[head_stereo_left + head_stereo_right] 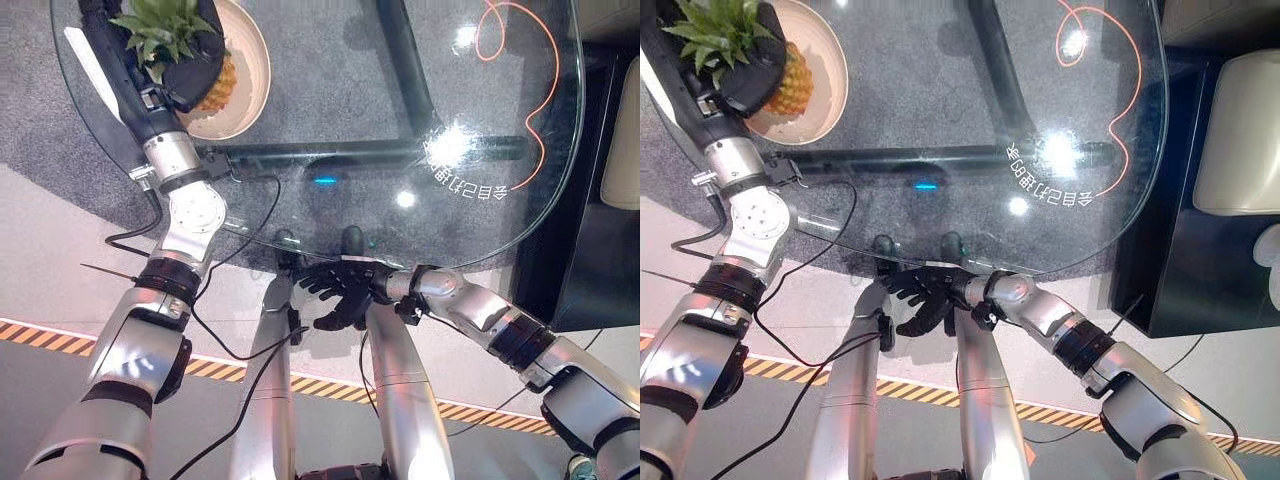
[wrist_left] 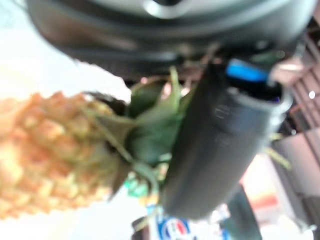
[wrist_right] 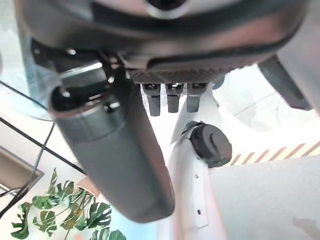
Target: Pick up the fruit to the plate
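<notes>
Reaching far across the glass surface [image 1: 400, 120], the left arm stretches toward the far left corner, where the left hand [image 1: 185, 62] sits over a pale round plate [image 1: 252, 60]. Its dark fingers are opening round the pineapple [image 1: 215, 85] at the base of the leafy green crown, letting go of the fruit. The pineapple's yellow-orange body stands upright on the plate, with the crown pointing up. In the left wrist view the thumb [image 2: 220, 140] is close to the leaves where they meet the scaly fruit body.

The right arm is bent inward, with its forearm running along the near edge of the surface. The right hand [image 1: 340, 290] hangs just below that near edge, off the glass, with its fingers loosely relaxed and spread, holding nothing. In the right wrist view the thumb stands clear of the row of fingers [image 3: 172, 97], with no object between them.

An orange line [image 1: 530, 90] loops over the far right part of the surface, well apart from both hands.
</notes>
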{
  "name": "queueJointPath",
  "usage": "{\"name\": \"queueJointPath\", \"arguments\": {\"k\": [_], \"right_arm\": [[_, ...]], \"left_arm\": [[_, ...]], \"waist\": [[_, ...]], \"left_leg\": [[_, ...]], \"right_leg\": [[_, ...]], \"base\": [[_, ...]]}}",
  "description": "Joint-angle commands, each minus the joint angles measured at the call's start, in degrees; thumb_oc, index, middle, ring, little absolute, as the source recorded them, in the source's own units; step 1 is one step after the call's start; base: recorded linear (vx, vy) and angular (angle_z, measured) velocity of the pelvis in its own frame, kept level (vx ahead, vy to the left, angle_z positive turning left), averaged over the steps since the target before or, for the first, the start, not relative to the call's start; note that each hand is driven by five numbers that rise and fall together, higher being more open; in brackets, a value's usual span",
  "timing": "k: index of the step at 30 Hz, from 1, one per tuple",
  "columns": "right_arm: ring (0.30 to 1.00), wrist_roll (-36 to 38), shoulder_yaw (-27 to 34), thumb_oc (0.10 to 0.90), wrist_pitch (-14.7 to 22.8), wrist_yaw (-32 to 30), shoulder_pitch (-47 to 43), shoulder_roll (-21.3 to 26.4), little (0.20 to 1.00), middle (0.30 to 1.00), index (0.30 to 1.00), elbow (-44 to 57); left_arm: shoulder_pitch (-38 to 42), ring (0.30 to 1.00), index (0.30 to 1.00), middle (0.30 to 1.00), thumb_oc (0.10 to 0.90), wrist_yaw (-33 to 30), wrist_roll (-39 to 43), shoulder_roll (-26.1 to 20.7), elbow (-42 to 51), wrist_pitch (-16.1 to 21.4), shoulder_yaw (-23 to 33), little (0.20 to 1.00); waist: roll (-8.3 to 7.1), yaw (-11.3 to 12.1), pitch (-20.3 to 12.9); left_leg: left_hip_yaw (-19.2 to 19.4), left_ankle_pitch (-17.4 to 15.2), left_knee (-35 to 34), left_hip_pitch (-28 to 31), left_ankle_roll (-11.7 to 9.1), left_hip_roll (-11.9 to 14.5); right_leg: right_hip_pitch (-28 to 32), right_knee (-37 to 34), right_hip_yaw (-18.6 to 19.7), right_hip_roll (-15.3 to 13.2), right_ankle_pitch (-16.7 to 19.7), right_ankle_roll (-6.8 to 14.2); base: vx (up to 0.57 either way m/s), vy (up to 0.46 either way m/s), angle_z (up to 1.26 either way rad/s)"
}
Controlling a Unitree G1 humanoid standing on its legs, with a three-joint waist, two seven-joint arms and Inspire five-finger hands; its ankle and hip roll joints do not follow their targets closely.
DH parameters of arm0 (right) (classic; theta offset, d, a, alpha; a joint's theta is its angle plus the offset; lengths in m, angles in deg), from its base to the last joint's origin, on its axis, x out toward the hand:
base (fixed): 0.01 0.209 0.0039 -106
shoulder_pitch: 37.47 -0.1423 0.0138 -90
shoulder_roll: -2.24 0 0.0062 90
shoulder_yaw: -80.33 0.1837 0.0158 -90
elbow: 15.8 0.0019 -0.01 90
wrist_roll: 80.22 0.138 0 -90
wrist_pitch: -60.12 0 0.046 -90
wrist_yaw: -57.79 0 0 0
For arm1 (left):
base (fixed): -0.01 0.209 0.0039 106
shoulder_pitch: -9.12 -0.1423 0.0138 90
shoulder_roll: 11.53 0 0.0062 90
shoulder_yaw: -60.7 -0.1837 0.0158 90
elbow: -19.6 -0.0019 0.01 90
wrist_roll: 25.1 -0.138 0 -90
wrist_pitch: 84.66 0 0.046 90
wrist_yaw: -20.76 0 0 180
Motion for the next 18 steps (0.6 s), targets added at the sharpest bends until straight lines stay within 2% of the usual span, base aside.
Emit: {"name": "queueJointPath", "arguments": {"k": [1, 3, 12, 18], "right_arm": [[0.9, 1.41, -0.42, 0.8, 2.29, 1.8, 4.39, -2.04, 0.9, 0.9, 0.9, 3.66], [0.9, 1.11, -0.08, 0.8, 2.21, 2.03, 4.44, -2.07, 0.9, 0.9, 0.9, 3.89], [0.9, -0.15, 0.53, 0.8, 2.32, 1.76, 6.66, -1.86, 0.9, 0.9, 0.9, 5.52], [0.9, -0.47, 0.61, 0.8, 3.19, 1.99, 7.61, -1.82, 0.9, 0.9, 0.9, 5.52]], "left_arm": [[1.06, 0.9, 0.9, 0.9, 0.8, 3.18, -1.38, -0.6, 4.19, 2.59, 0.73, 0.9], [0.49, 0.9, 0.9, 0.9, 0.8, 6.84, -0.27, -0.87, 4.5, 1.23, 0.5, 0.9], [-3.91, 0.9, 0.9, 0.9, 0.8, 8.62, 2.46, -1.56, 6.29, -0.99, 1.7, 0.9], [-5.62, 0.9, 0.9, 0.9, 0.8, 13.4, 6.52, -1.97, 6.28, -1.62, 2.78, 0.9]], "waist": [[0.91, 1.36, -1.33], [1.07, 1.55, -1.33], [1.47, 2.04, -1.33], [1.73, 2.22, -1.33]], "left_leg": [[-1.31, -2.86, 3.9, 1.31, -1.44, -2.39], [-1.42, -2.49, 3.15, 2.2, -1.43, -2.35], [-1.69, -2.05, 1.77, 4.77, -1.71, -1.95], [-1.79, -1.97, 1.46, 6.22, -2.02, -1.62]], "right_leg": [[4.57, -8.74, -0.55, 2.05, 2.79, 1.24], [5.54, -9.29, -0.85, 2.03, 2.78, 1.13], [8.65, -10.34, -2.1, 1.74, 2.12, 0.85], [10.3, -10.23, -2.8, 1.69, 1.46, 0.52]], "base": [[-0.02, -0.063, 0.03], [-0.03, -0.063, 0.01], [-0.02, -0.066, 0.0], [0.0, -0.064, 0.06]]}}
